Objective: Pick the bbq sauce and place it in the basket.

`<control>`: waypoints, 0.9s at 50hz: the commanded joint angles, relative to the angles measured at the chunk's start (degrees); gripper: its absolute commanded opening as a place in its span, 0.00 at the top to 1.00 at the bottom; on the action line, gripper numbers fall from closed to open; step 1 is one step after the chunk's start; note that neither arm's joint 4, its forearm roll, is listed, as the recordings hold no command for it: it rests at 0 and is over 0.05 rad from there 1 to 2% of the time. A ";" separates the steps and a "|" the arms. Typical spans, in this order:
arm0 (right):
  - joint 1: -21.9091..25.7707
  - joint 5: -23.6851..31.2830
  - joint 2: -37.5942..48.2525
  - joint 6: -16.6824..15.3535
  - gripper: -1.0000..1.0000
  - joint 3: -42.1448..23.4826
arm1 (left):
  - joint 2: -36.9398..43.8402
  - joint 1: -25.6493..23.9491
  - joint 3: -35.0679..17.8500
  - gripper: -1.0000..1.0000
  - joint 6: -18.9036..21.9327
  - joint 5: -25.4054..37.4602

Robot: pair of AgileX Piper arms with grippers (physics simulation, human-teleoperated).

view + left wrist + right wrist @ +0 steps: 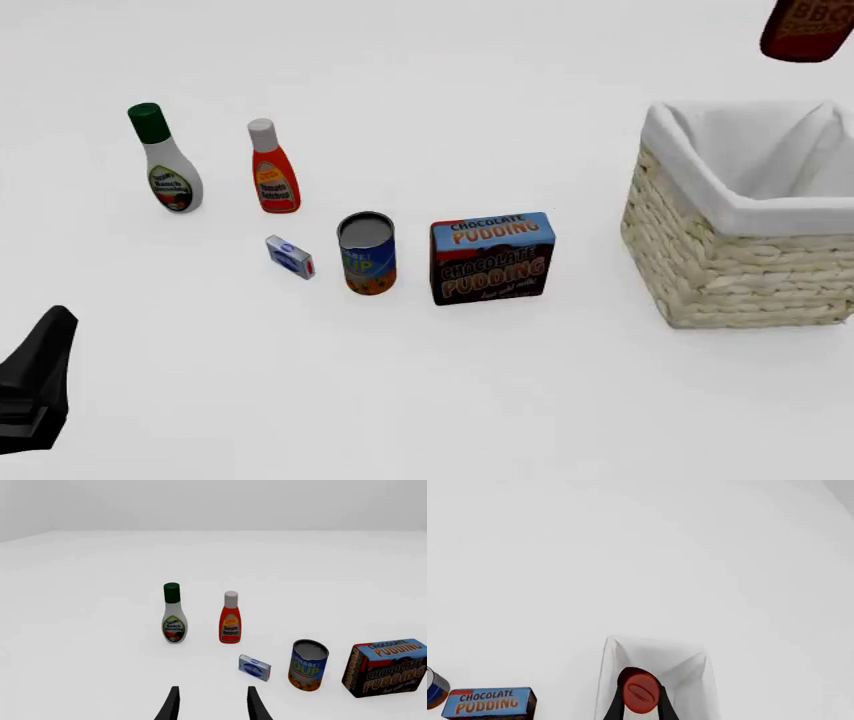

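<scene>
The bbq sauce bottle (805, 30), dark brown-red with an orange label, hangs in the air at the top right edge of the front view, above and behind the basket (747, 270). In the right wrist view my right gripper (640, 711) is shut on the bottle, whose red cap (640, 691) shows between the fingers. The basket's white liner (694, 680) lies below it. My left gripper (212, 707) is open and empty, low at the near left of the table (40, 385).
A white bottle with a green cap (166, 160) and an orange-red bottle with a white cap (272, 168) stand at the back left. A small blue box (288, 257), a soup can (366, 252) and a chocolate pudding box (491, 257) sit mid-table.
</scene>
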 commanded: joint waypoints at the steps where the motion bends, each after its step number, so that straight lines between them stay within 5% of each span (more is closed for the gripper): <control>1: -3.26 -2.78 -2.01 1.14 1.00 4.84 | 0.00 0.00 0.00 0.00 0.00 0.00; 19: -7.62 -9.43 -2.59 1.50 1.00 16.27 | 0.00 0.00 0.00 0.00 0.00 0.00; 45: -8.76 -17.51 3.17 2.09 1.00 22.46 | 0.00 0.00 0.00 0.00 0.00 0.00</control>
